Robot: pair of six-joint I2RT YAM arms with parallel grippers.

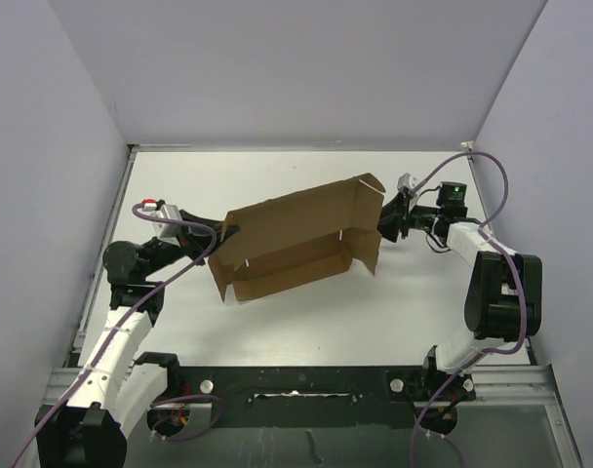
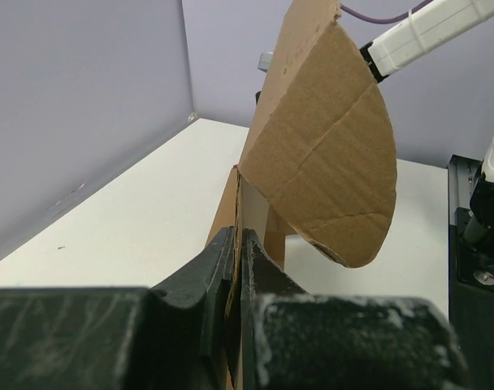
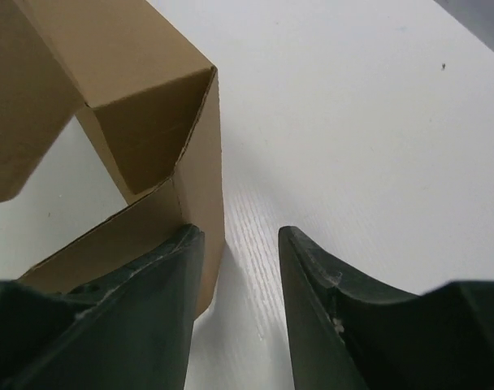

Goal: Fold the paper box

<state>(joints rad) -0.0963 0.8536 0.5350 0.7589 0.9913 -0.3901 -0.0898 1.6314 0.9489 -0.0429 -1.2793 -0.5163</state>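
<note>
The paper box (image 1: 296, 239) is a brown cardboard mailer held part-folded over the middle of the white table, with its long walls raised and its end flaps loose. My left gripper (image 1: 223, 234) is at its left end. In the left wrist view this gripper (image 2: 239, 244) is shut on a thin upright cardboard edge, with a rounded flap (image 2: 328, 154) hanging above. My right gripper (image 1: 386, 224) is at the box's right end. In the right wrist view it (image 3: 239, 231) is open; its left finger (image 3: 162, 284) lies against a side flap (image 3: 200, 154), with bare table between the fingers.
Grey walls (image 1: 277, 68) close in the table at the back and on both sides. The black base rail (image 1: 296, 380) runs along the near edge. The right arm's upright link (image 1: 501, 292) stands near the right wall, with a purple cable (image 1: 501, 210) looping over it.
</note>
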